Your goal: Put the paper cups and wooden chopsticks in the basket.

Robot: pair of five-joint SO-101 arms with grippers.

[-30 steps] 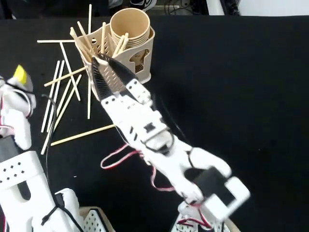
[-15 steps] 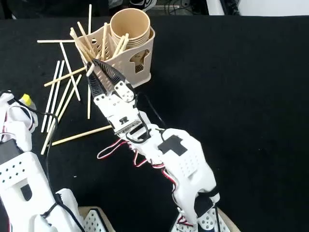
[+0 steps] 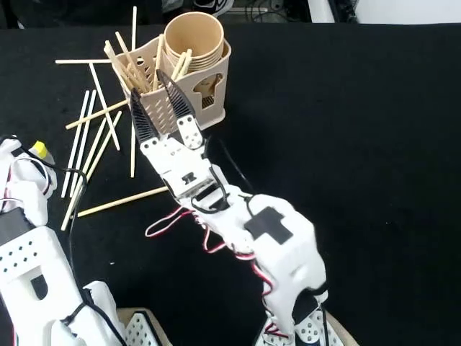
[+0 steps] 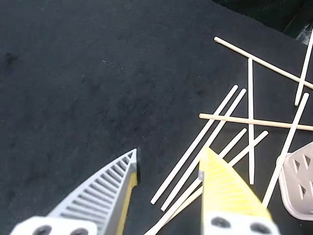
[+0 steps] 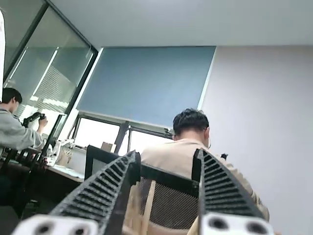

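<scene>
Black tabletop (image 3: 360,144); blue blind (image 5: 146,83) over window (image 5: 98,136); pale wall (image 5: 264,122).

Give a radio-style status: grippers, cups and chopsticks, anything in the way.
Right gripper open at basket. Left gripper open over loose chopsticks. Paper cups in basket. Nothing seen in the way.

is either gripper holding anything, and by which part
Nothing is held: the left gripper is open over loose chopsticks, the right gripper open by the basket.
</scene>
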